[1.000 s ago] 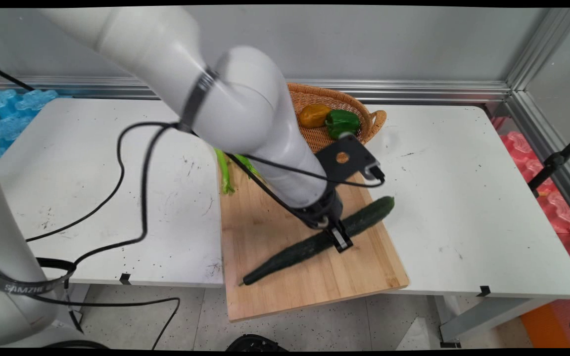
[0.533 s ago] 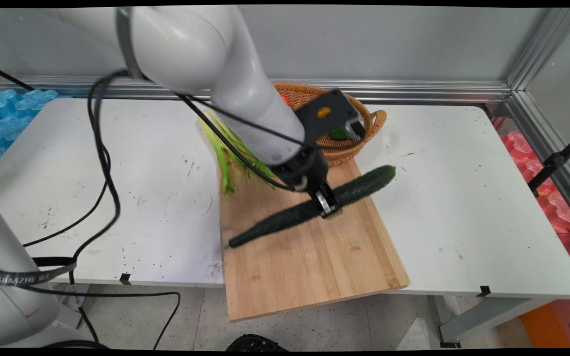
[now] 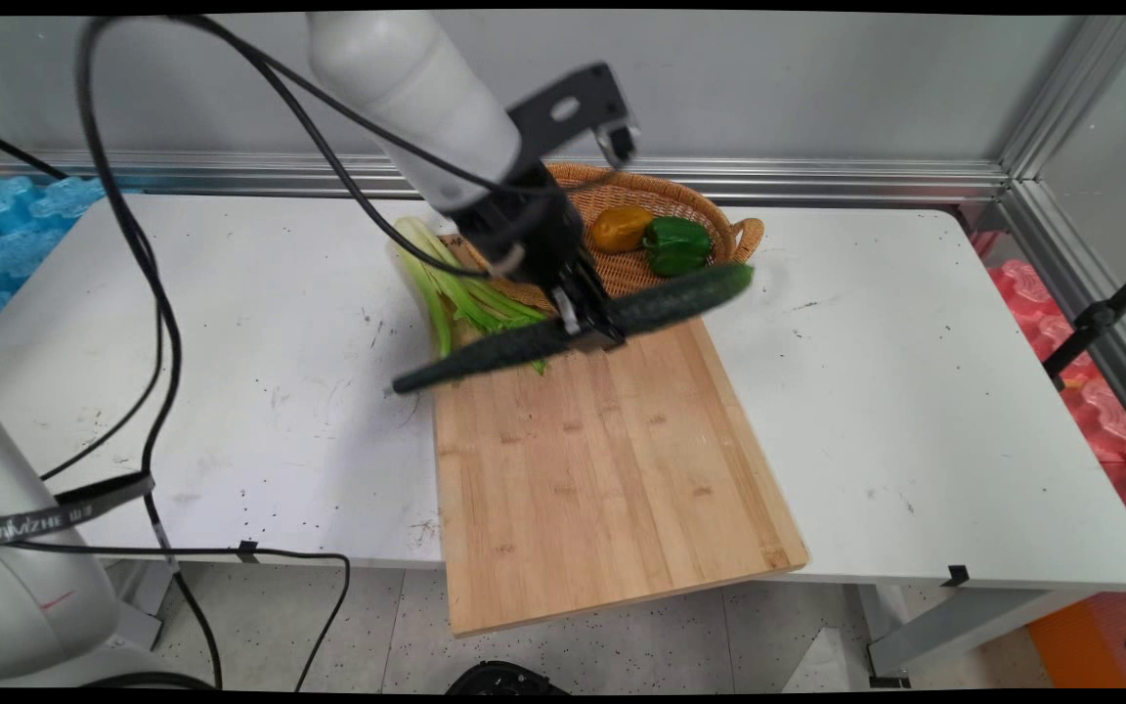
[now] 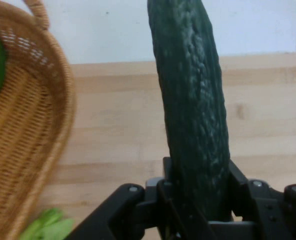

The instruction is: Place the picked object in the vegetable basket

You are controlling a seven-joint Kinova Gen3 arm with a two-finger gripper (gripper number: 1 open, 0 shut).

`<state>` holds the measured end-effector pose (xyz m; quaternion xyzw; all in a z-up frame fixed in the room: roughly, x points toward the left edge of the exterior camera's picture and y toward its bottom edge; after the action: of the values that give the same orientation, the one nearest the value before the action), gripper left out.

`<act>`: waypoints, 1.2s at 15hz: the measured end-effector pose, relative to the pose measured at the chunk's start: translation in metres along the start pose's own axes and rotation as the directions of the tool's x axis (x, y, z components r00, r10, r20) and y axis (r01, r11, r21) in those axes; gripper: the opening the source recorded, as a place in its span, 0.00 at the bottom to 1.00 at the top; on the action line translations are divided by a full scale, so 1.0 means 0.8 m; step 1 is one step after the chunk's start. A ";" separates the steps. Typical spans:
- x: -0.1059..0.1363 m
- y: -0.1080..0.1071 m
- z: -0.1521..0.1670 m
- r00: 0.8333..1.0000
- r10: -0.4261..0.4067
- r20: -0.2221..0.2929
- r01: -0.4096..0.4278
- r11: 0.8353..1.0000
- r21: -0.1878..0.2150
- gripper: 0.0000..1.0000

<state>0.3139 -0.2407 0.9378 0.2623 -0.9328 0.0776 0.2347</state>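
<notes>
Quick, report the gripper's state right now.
Gripper: shut on the cucumber, gripped near its middle and held in the air above the cutting board, beside the basket.

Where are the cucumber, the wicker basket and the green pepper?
cucumber (image 3: 680, 298), main view, on its thick right half.
wicker basket (image 3: 747, 238), main view, on its right handle.
green pepper (image 3: 675, 242), main view, on its middle.

We see long dark-green bumpy cucumber (image 3: 573, 328) clamped mid-length in end effector (image 3: 590, 328), lifted clear above cutting board's (image 3: 612, 469) far edge, nearly level, right end slightly higher.
</notes>
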 end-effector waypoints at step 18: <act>0.009 -0.201 -0.051 0.917 0.395 0.051 -0.398 0.912 0.099 0.00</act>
<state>0.4096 -0.3698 0.9805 0.0810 -0.9644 0.1699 0.1855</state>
